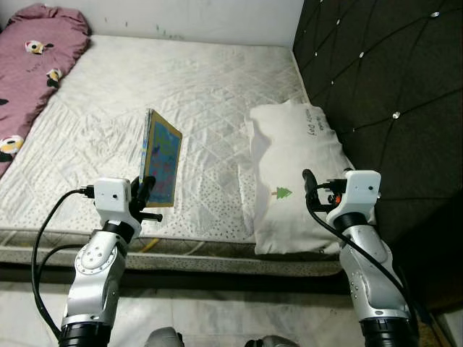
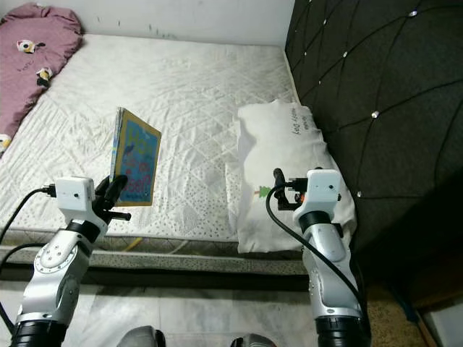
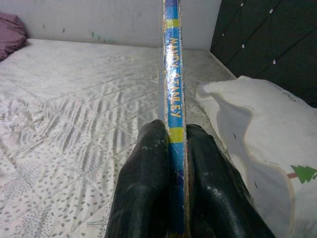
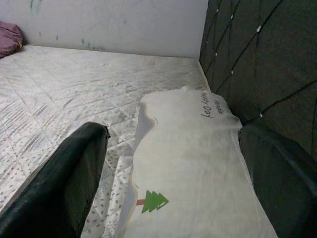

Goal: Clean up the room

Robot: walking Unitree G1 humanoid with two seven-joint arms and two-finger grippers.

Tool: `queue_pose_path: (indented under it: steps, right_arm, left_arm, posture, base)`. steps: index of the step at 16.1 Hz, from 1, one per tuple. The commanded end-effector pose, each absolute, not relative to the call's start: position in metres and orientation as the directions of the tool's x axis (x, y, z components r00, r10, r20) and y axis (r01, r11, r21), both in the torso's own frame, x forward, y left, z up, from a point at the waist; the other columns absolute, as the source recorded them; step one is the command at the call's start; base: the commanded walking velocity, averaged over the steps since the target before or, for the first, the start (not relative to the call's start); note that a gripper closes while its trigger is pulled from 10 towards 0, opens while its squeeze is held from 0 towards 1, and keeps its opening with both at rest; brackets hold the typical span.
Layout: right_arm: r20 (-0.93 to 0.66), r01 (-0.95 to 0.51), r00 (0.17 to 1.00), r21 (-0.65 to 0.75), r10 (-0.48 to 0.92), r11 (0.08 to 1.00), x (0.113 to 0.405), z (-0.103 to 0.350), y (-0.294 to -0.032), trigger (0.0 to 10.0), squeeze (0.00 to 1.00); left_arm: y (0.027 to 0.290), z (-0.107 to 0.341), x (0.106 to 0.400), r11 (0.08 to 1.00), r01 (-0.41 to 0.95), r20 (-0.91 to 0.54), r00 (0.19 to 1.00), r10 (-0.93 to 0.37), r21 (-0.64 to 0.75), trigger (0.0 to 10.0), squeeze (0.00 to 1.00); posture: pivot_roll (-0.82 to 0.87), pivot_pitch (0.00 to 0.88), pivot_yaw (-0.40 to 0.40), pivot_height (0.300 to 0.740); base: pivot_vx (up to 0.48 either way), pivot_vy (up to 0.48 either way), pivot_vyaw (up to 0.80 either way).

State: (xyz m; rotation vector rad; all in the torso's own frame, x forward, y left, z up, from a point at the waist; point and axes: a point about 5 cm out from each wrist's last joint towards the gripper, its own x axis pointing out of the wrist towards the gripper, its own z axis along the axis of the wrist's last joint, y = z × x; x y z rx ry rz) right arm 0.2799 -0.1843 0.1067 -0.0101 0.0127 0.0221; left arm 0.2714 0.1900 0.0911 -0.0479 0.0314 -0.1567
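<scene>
A thin, colourful picture book stands upright above the near edge of the white mattress. My left gripper is shut on its lower edge; in the left wrist view the blue spine rises between the two black fingers. A white pillow with a small green tree print lies at the right, against the headboard. My right gripper is held above the pillow's near end, open, with nothing between its fingers.
A dark quilted headboard runs along the right side. A maroon patterned blanket lies at the far left of the bed. A light tiled floor lies below the bed's near edge.
</scene>
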Motion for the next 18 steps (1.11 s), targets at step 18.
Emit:
queue_pose_path:
  steps: [18]
  right_arm:
    - [-0.013,-0.024,1.000,-0.015,0.023,1.000,0.2813,0.1064,-0.1853,10.0,0.00]
  left_arm:
    - [0.1859,0.1025,0.2749,0.982,0.183,0.030,0.983,-0.181,-0.047,10.0,0.00]
  posture:
    - [-0.03,0.036,-0.049,0.740]
  base:
    - [0.317,0.000,0.00]
